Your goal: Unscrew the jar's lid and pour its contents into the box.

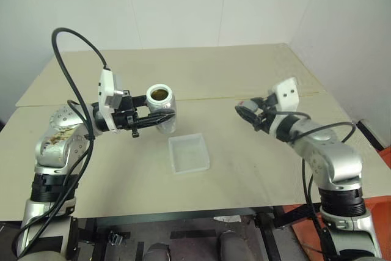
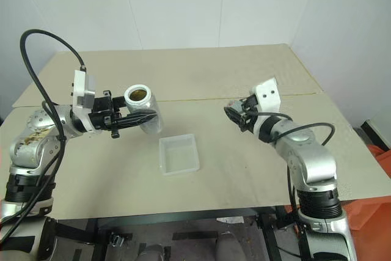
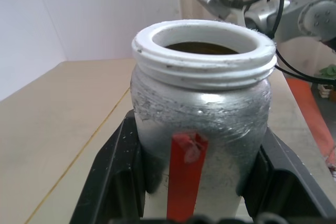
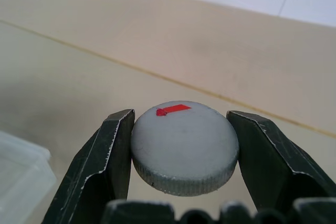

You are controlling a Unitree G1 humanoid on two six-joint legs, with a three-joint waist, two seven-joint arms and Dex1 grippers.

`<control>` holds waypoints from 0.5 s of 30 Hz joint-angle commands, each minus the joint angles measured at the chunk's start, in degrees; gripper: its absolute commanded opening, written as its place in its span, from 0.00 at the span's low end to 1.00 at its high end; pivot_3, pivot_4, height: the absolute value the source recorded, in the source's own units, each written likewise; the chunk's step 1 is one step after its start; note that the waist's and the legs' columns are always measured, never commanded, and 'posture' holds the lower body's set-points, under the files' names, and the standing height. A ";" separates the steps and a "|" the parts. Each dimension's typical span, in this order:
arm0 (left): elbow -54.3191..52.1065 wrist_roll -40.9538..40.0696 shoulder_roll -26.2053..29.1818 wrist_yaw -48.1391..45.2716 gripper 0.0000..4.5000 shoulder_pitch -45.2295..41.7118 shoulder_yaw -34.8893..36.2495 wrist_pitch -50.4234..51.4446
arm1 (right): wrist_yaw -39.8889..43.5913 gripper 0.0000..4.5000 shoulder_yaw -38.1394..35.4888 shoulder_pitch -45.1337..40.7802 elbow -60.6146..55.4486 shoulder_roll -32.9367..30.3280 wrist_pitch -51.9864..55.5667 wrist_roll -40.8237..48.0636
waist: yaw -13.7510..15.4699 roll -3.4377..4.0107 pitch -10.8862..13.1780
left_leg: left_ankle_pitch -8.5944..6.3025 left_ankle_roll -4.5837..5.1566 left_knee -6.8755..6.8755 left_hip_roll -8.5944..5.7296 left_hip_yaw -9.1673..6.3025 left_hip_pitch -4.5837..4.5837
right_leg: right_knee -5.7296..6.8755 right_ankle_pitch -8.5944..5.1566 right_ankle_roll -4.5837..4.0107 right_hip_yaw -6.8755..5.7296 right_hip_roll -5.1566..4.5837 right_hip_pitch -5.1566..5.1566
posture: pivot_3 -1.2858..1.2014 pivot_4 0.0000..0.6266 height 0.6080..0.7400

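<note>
While the left gripper squeezes the jar tight between its two black fingers, the jar sits up in the air above the bench. Its top is off, and its white ring mouth is open. Something brown shows down inside it. A red mark runs down the jar's side. The box lies flat on the bench, a bit lower in the eye views and near the jar, with nothing in it that I can see. Well off to the right, the right gripper pinches the lid by its edges. That grey lid has a small red mark on top and hangs above the bench too.
</note>
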 commanded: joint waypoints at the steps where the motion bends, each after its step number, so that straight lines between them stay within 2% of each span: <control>1: -2.36 -1.43 0.94 0.58 0.43 -0.38 1.84 0.38 | -1.51 0.61 0.30 1.21 1.38 1.35 -3.44 -2.96 | 0.01 0.00 -0.26 | 0.00 0.00 0.00 0.00 0.00 0.01 | -0.01 0.00 0.00 0.00 0.00 0.00 | 0.52 0.00 1.00; 6: -3.34 -1.64 1.15 1.31 0.43 0.45 2.14 0.92 | -2.05 0.61 2.34 3.35 5.51 3.07 -5.43 -6.83 | -0.10 0.02 -0.57 | 0.00 0.00 -0.02 0.00 0.00 0.04 | 0.00 0.00 0.00 0.00 0.00 0.04 | 0.52 0.00 1.00; 12: -4.70 -1.95 0.74 2.52 0.43 1.73 2.22 1.53 | -1.07 0.61 4.85 6.68 3.41 3.92 -3.04 -8.22 | -0.05 0.02 -0.64 | 0.01 -0.02 -0.02 0.00 -0.02 0.03 | 0.03 0.00 0.00 0.00 0.00 0.04 | 0.52 0.00 1.00; 14: -4.84 -1.97 0.58 2.88 0.43 1.86 2.11 1.61 | -1.10 0.77 4.94 7.16 3.22 4.09 -2.84 -8.60 | -0.05 0.02 -0.66 | 0.01 -0.02 -0.01 0.00 -0.02 0.03 | 0.03 0.00 0.00 0.00 0.00 0.06 | 0.52 0.00 1.00; 15: -4.70 -1.87 0.50 2.98 0.43 1.84 2.01 1.55 | -1.03 0.81 4.95 7.13 3.28 4.03 -2.28 -8.63 | -0.09 0.02 -0.67 | 0.01 -0.02 -0.01 0.00 -0.01 0.04 | 0.02 0.00 0.00 0.00 0.00 0.06 | 0.52 0.00 1.00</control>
